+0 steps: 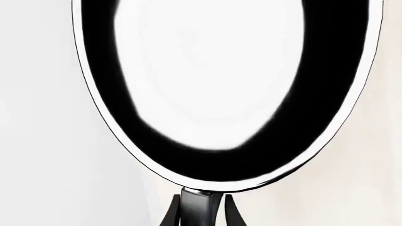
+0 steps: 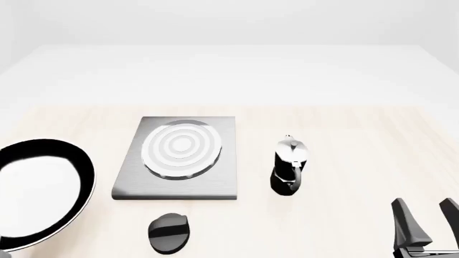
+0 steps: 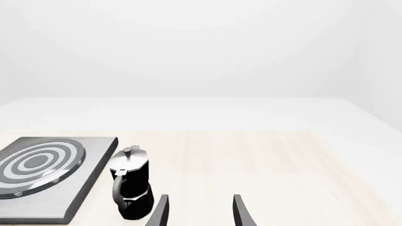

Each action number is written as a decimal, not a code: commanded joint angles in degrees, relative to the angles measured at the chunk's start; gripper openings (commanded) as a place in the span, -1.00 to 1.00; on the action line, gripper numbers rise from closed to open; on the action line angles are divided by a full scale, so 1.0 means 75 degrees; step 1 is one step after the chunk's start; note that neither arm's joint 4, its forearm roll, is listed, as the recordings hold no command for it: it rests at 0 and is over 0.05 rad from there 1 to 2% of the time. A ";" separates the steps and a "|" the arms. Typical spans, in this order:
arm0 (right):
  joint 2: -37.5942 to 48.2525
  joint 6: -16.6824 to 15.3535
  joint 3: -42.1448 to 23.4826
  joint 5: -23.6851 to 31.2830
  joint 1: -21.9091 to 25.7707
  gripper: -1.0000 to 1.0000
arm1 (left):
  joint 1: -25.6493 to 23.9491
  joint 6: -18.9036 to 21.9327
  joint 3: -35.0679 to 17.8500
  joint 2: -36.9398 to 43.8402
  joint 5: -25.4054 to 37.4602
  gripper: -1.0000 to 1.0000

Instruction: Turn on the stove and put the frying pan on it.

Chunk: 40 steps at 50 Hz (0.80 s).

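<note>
Frying pan (image 2: 36, 193) at the worktop's (image 2: 344, 140) left edge, handle clamped in the left gripper (image 1: 201, 212), apparently lifted. Stove (image 2: 179, 183) mid-worktop, burner bare; knob (image 2: 169, 233) near the front edge, untouched. Right gripper (image 2: 424, 223) at the front right corner, jaws parted, holding nothing. Best practice judged: pan kept level, carried rightward, centred over the rings before lowering; knob left for the free right gripper. Count: one pan, one stove, one knob, one moka pot (image 2: 288, 166), two grippers.
</note>
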 commanded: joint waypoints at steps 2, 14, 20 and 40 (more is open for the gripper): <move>0.0002 0.0001 0.0000 0.0000 0.0001 1.00 | -0.0403 0.0393 -0.1158 -0.0802 0.1223 -1.00; 0.0002 0.0000 0.0000 0.0000 0.0001 1.00 | -0.0991 -0.0077 -0.1860 -0.0089 0.0928 -1.00; 0.0000 -0.0002 0.0000 0.0000 0.0000 1.00 | -0.1444 -0.0389 -0.1733 0.0371 0.0504 -1.00; -0.0002 -0.0002 0.0000 -0.0001 0.0002 1.00 | -0.3632 -0.1564 -0.3310 0.3075 -0.0371 -1.00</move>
